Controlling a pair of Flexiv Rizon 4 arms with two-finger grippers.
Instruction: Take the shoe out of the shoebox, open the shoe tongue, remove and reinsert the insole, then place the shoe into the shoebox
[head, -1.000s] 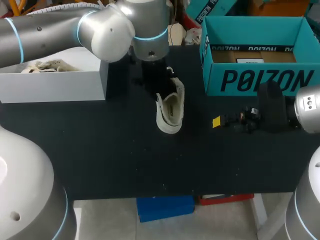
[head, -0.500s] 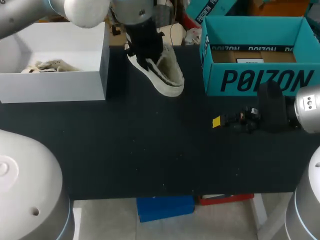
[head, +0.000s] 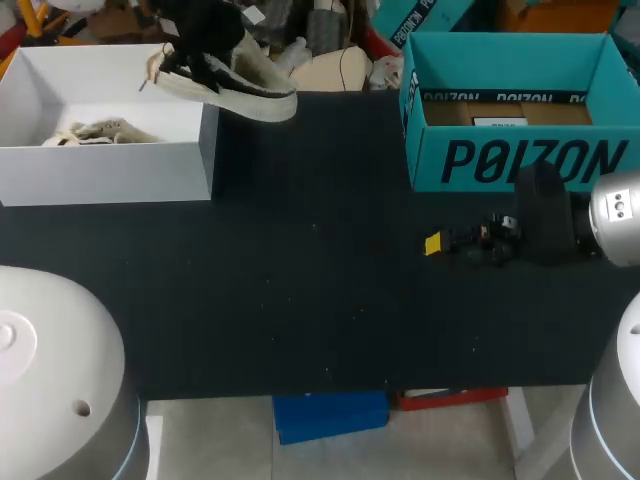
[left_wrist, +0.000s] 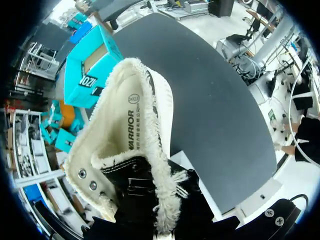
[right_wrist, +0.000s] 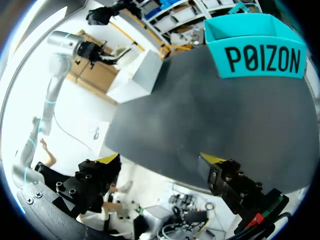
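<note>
One pale shoe (head: 243, 86) hangs in the air just above the right wall of the white shoebox (head: 110, 175), sole facing down. It is clamped at its fleecy collar by the left gripper (head: 205, 35), whose dark fingers are pressed onto it. Well apart from the shoebox, across the black table (head: 300, 300), the right gripper (right_wrist: 160, 160) is raised with its jaws wide apart, holding nothing.

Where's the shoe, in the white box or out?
Out: the left pincer holds the shoe aloft by the white box's right wall, not resting inside.
</note>
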